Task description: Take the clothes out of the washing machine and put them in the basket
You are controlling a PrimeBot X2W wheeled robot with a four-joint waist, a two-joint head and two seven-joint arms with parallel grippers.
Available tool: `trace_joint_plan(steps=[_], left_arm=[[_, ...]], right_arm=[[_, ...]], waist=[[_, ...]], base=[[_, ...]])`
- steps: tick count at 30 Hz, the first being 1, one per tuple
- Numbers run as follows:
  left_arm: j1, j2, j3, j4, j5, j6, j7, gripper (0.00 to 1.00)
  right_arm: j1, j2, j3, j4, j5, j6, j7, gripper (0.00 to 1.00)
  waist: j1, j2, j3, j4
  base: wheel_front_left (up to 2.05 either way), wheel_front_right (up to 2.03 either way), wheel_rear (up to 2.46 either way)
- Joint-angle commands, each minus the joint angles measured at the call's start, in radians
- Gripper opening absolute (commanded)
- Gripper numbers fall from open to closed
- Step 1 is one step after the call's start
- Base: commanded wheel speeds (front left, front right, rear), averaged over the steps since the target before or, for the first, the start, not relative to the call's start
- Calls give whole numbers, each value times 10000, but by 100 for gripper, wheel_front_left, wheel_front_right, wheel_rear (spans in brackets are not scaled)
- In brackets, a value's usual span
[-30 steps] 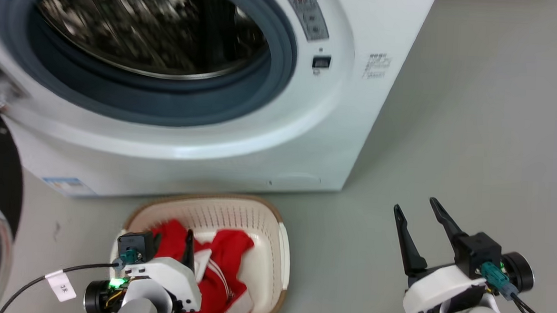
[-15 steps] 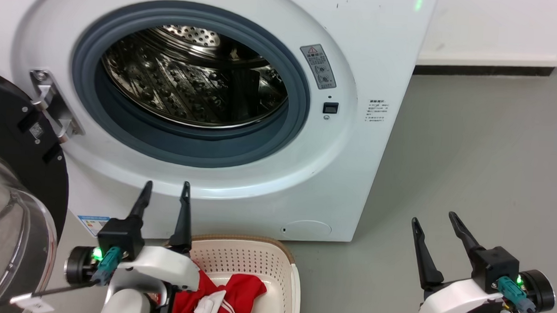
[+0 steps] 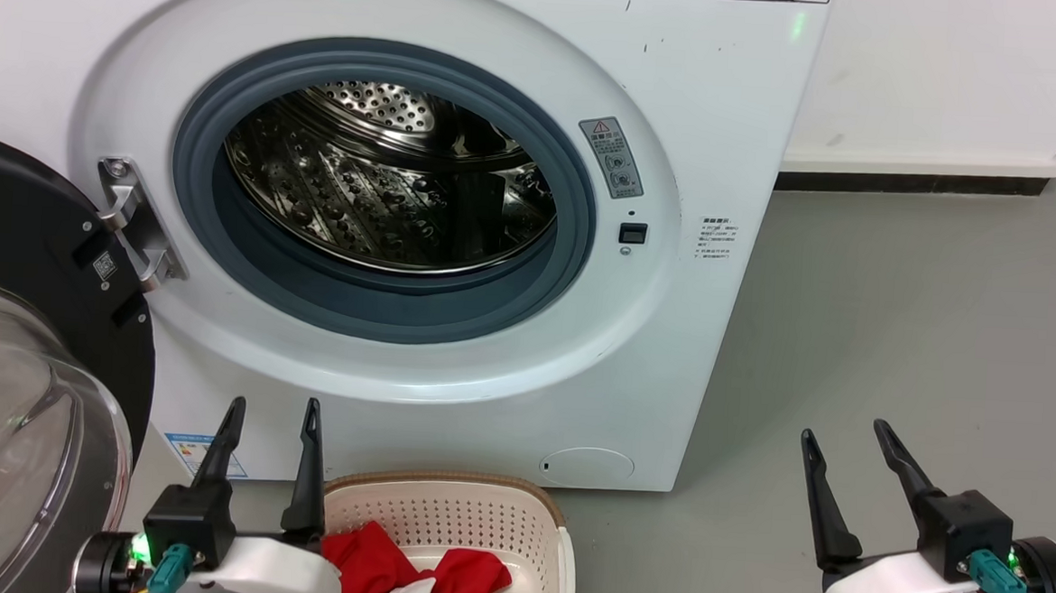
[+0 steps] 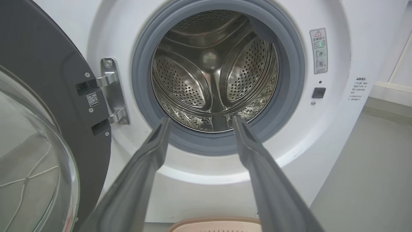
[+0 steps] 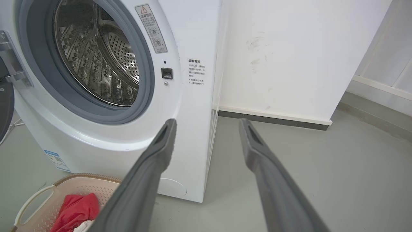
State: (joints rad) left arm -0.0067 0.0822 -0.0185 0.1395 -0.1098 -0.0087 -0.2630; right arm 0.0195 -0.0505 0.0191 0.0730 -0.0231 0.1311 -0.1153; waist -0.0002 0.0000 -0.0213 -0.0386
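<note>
The red clothes (image 3: 385, 558) lie in the cream basket (image 3: 467, 517) on the floor (image 3: 898, 307) just in front of the white washing machine (image 3: 692, 106), whose door (image 3: 22, 216) is swung open, and the left gripper (image 3: 275, 405) and the right gripper (image 3: 846, 431) both have their fingers spread apart, holding nothing.

Left hand (image 3: 273, 405) lifted clear of basket (image 3: 467, 517), head camera tilted up

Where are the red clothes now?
In the head view, the clothes lie in the basket at the bottom edge, before the washing machine, right of the left gripper.
</note>
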Motion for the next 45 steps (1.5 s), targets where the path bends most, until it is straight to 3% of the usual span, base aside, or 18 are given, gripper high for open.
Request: trace_joint_plan(steps=[1, 23, 24, 45], left_arm=[[111, 8, 15, -57, 4, 37, -24, 100], [218, 53, 19, 115, -202, 88, -25, 100], [221, 23, -5, 151, -170, 73, 1, 0], [-139, -68, 362, 436, -3877, -256, 975, 0]], right_arm=[[122, 6, -1, -91, 71, -7, 54, 100], [379, 6, 291, -382, 201, -7, 300, 100], [317, 2, 279, -300, 166, 0, 288, 0], [-84, -229, 183, 198, 4484, -1, 540, 0]], waist=[[2, 0, -22, -1], [2, 0, -50, -19], [2, 0, -50, -20], [3, 0, -4, 43]], base=[[0, 0, 0], [0, 0, 0], [0, 0, 0], [0, 0, 0]])
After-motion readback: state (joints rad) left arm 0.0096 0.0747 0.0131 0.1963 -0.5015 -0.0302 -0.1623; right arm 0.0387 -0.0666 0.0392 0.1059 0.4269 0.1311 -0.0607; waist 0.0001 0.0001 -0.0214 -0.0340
